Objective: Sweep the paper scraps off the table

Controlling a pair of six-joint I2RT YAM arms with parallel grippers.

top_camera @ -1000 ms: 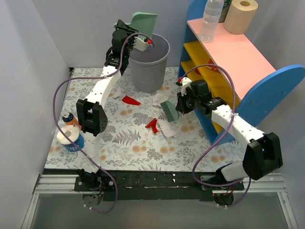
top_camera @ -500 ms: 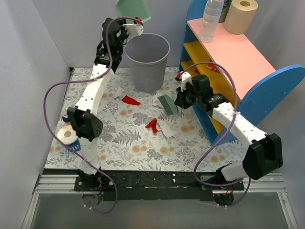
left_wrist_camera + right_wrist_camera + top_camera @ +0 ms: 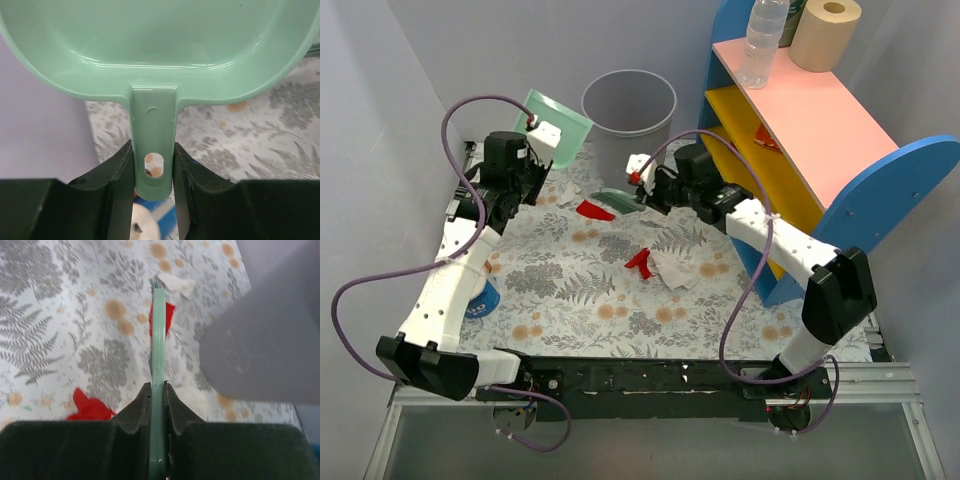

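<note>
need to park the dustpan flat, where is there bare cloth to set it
Bare cloth runs along the near edge of the table, from the blue cup to the shelf, in front of the red scrap and the white scrap. It is crowded near the grey bin: the brush, the dustpan and more paper scraps are close together there.

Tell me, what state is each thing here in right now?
dustpan: clamped by its handle in the left hand, above the table, pan bare.
brush: clamped in the right hand, beside a red scrap.
paper scraps: loose on the table, unswept.
bin: upright.
water bottle: upright on the shelf.
paper roll: standing on end.
</note>
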